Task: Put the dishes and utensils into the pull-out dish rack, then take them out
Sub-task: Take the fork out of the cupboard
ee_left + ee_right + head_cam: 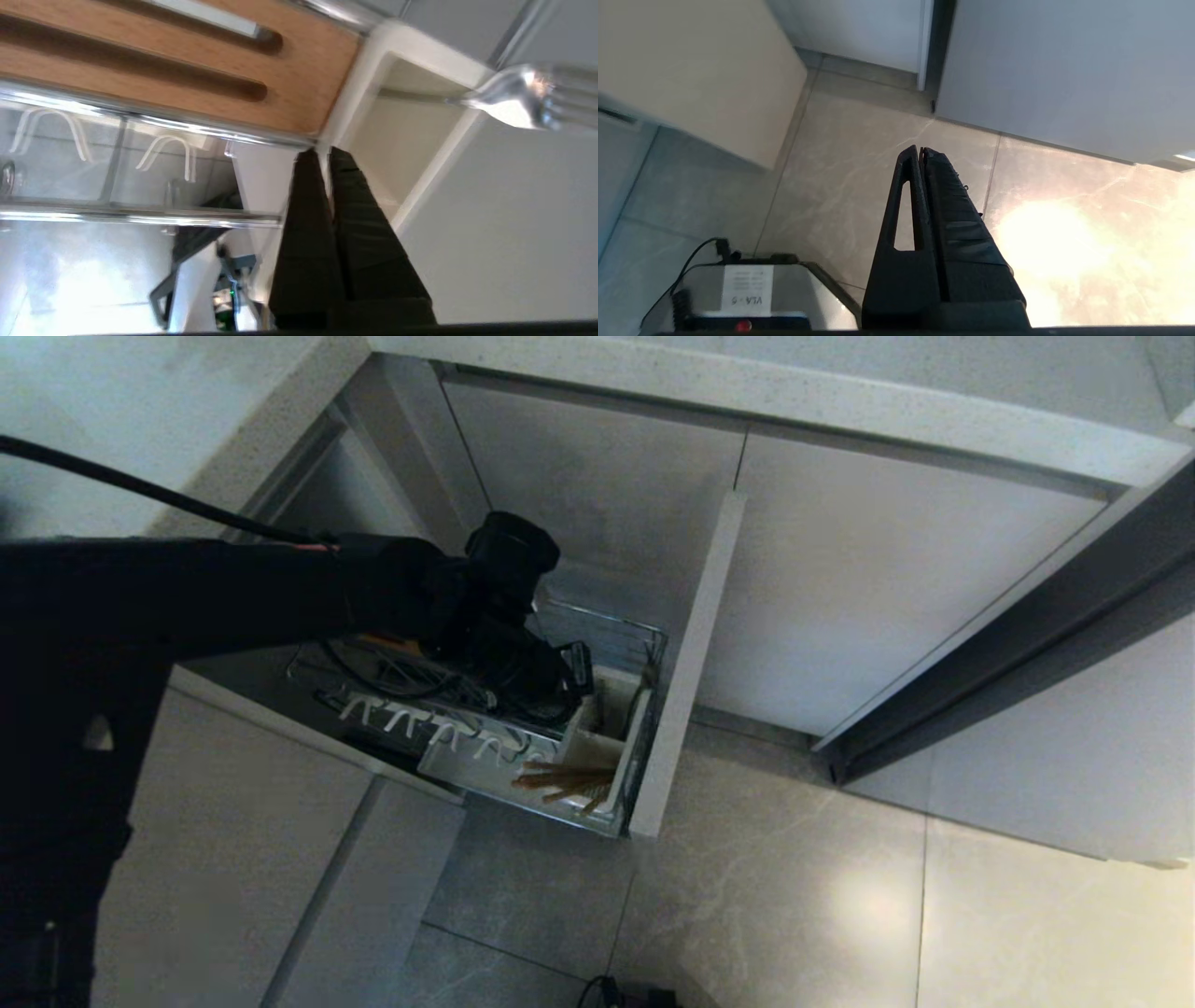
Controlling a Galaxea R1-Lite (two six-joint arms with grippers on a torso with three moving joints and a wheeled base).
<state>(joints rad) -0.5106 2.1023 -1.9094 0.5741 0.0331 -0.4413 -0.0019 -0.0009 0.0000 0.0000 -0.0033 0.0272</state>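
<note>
The pull-out dish rack (pixel 644 639) stands drawn out, its beige front panel (pixel 691 663) toward the floor. My left arm (pixel 280 588) reaches down into it. The left gripper (pixel 323 153) is shut, its tips at the corner of the white caddy (pixel 420 51), beside the slotted wooden strip (pixel 187 60); I see nothing held between them. Wooden chopsticks (pixel 565 782) lie in the caddy's (pixel 597 747) near compartment. A metal fork (pixel 514 100) leans out of the caddy. The dishes are out of view. My right gripper (pixel 921 150) hangs shut over the floor.
White pegs (pixel 420 723) line the rack's near side. Beige cabinet doors (pixel 868 579) close the wall behind, under a pale countertop edge (pixel 794 401). A dark open panel (pixel 1027 644) juts out on the right. The robot's base (pixel 747 294) sits on the grey tile floor (pixel 794 896).
</note>
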